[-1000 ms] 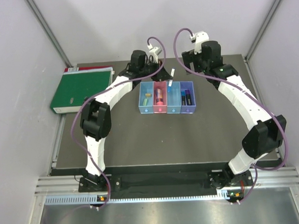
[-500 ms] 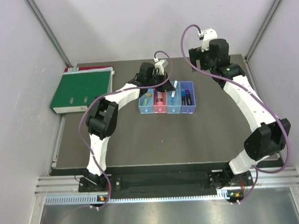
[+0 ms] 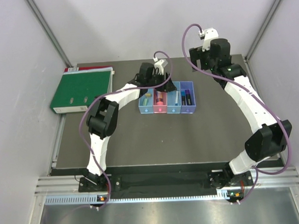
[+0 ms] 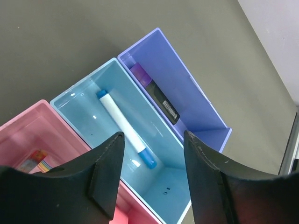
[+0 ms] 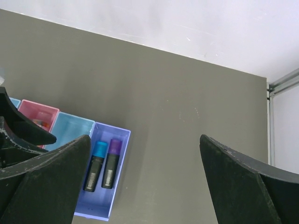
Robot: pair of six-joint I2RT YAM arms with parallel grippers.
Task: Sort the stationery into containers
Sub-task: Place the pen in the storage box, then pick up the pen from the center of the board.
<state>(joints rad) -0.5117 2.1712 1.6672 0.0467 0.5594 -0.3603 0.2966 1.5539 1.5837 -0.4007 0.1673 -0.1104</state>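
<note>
While the left end effector (image 4: pixel 153 154) hangs spread and empty over the containers (image 3: pixel 174 110), a white, blue-tipped pen (image 4: pixel 126 128) lies in the light blue bin (image 4: pixel 74 95) beneath it. This drop looks done; the next move calls for lifting straight up, clear of the walls. The right end effector (image 5: pixel 142 177) is spread too and holds nothing above the tabletop (image 5: pixel 187 93).

A dark grey matte bench (image 3: pixel 140 142) is enclosed at the back and both sides by plain white panel walls (image 3: pixel 112 25) with slanted aluminium corner struts (image 3: pixel 48 33). A ribbed aluminium rail (image 3: pixel 162 183) runs along its near edge. A large green ring binder (image 3: pixel 81 88) lies flat at the far left corner. The light is soft and even.
</note>
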